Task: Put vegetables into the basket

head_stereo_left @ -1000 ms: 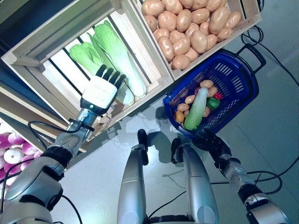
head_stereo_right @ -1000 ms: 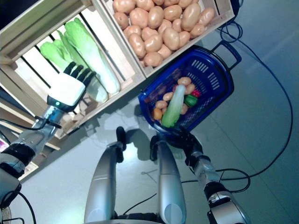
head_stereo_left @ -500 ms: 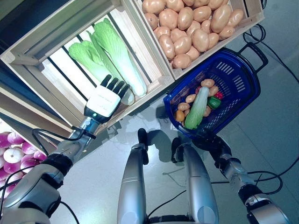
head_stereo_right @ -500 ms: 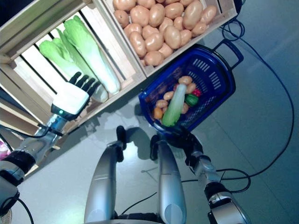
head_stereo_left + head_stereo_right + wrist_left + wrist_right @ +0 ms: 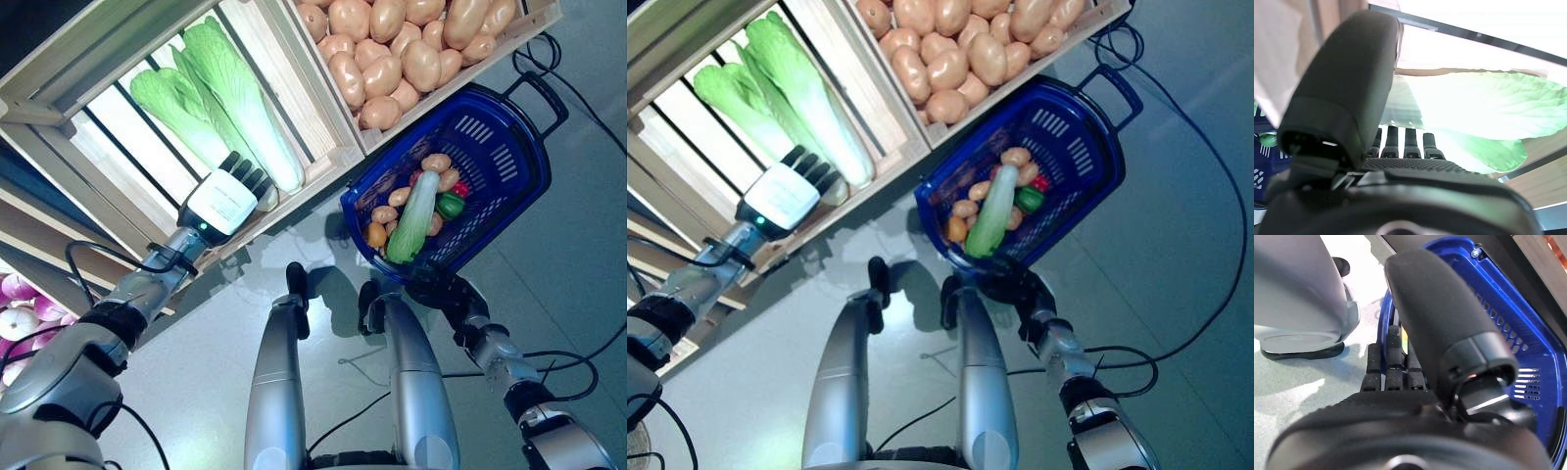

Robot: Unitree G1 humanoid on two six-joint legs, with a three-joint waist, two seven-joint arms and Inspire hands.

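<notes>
I see two long green cabbages [image 5: 230, 103] lying side by side in the left wooden crate [image 5: 88, 73], their pale stalk ends toward the crate's front edge. My left hand [image 5: 223, 199] sits right at those stalk ends, fingers straight and relaxed, holding nothing; its wrist view shows the fingertips against a pale green leaf [image 5: 1484, 105]. The blue basket [image 5: 509, 171] hangs tilted below the potato crate [image 5: 411, 59] and already holds one cabbage [image 5: 412, 218], some potatoes and a green and a red pepper. My right hand [image 5: 443, 291] has its fingers straight at the basket's near rim
</notes>
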